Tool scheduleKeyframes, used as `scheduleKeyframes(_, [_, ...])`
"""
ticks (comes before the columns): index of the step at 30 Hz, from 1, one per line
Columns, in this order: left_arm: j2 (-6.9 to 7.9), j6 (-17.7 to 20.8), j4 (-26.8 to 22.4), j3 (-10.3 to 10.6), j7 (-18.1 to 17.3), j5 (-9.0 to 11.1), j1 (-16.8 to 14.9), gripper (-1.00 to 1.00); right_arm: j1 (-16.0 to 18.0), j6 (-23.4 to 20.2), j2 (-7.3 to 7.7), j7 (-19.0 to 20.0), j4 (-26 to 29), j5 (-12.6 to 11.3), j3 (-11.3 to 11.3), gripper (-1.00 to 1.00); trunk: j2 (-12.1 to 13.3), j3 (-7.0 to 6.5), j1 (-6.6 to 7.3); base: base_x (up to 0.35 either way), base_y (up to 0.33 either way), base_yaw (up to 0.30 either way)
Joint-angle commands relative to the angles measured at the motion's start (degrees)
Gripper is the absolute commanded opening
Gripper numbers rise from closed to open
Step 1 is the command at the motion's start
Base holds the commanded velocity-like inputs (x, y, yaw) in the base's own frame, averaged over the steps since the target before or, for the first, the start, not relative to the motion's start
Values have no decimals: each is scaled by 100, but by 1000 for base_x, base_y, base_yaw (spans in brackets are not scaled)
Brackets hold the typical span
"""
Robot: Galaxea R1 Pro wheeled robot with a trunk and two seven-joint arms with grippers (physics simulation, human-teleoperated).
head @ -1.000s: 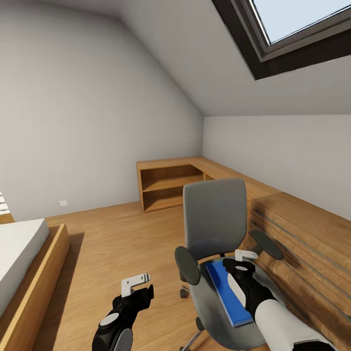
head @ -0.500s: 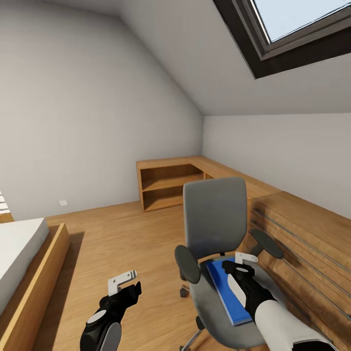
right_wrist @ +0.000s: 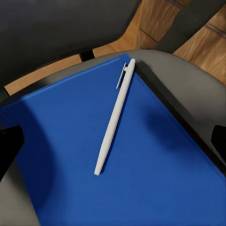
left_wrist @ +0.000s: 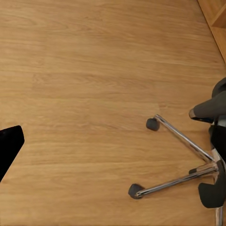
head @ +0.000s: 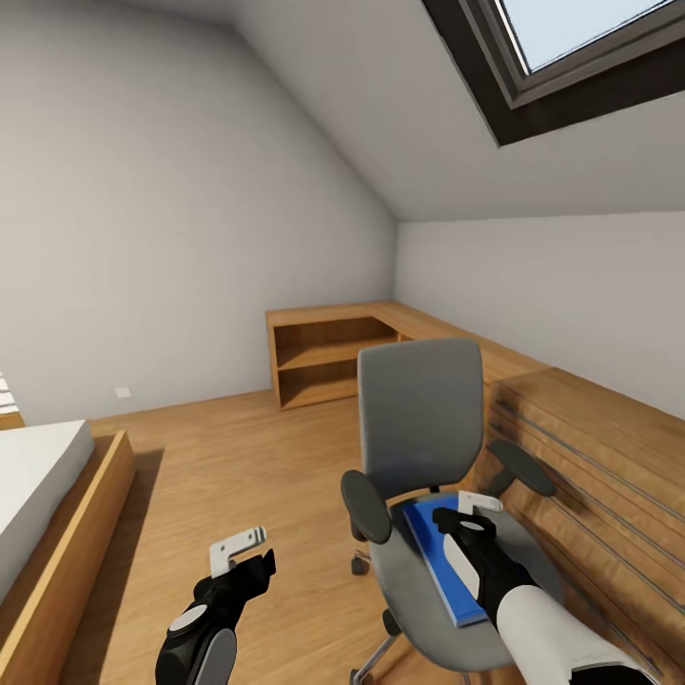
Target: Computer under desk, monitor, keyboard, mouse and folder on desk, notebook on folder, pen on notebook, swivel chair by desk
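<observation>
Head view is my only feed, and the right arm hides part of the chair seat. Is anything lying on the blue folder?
Observer: Yes, a pale pen lies on the folder, as the right wrist view shows.
Operator: Where on it?
Observer: Its clip end sits at one corner of the folder, near the chair back.
Operator: Are the right gripper's fingers closed on anything?
Observer: No. Dark fingertips show far apart at both picture edges, with the pen lying free between them.
Operator: And under the left gripper?
Observer: Wood floor, with the chair's chrome legs and castors alongside.
</observation>
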State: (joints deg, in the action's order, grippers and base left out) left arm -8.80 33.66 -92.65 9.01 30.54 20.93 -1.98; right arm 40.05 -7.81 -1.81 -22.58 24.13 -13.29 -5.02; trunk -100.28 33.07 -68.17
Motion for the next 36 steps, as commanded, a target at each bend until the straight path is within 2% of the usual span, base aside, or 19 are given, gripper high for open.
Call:
scheduleKeyframes(1, [1,9,-7,6,57,60,-5,100,3,-36,5,-47,12,-42,-49,100,-45,25,-22,0,0,0])
scheduleKeyframes(15, [1,9,-7,-6,57,60,-5,100,3,-36,5,-58,19,-42,-44,100,-606,276,-330,0,0,0])
scheduleKeyframes(21, [1,9,-7,-13,57,60,-5,100,3,-36,7,-57,64,-42,-46,100,-606,276,-330,0,0,0])
scheduleKeyframes(25, [1,9,-7,-34,57,60,-5,100,3,-41,5,-62,347,-38,-56,100,-606,276,-330,0,0,0])
scheduleKeyframes(30, [1,9,-7,-38,57,60,-5,100,3,-41,5,-63,426,-37,-55,100,-606,276,-330,5,0,0])
scheduleKeyframes(36, [1,8,-7,-28,57,60,-5,100,3,-37,5,-63,440,-34,-55,100,-606,276,-330,178,0,0])
